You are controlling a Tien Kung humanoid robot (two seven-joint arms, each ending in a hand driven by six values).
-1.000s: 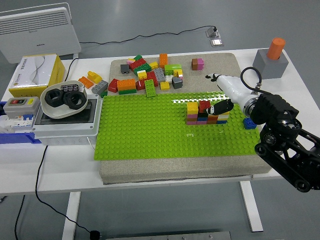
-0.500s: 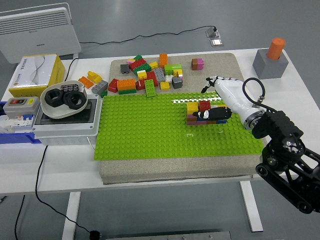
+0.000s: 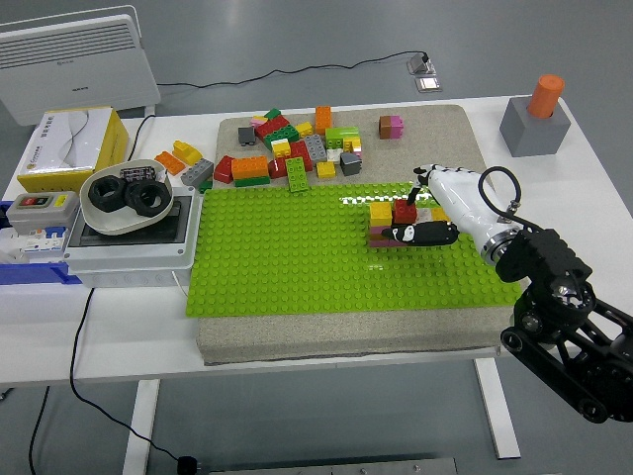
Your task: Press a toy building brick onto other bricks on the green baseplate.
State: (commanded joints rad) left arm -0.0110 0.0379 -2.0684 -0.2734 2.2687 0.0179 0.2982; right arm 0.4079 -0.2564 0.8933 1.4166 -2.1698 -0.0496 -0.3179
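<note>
The right hand has its fingers curled down on the small brick stack at about 3 o'clock on the green baseplate, so the press looks underway, though I can't tell if it's fully seated.

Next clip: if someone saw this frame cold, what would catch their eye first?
Probably the bright green baseplate filling the table's middle, with the right hand laid over a small stack of bricks at its right side. Behind it lies a jumble of loose coloured bricks, and an orange cylinder stands on a grey block at the far right.
</note>
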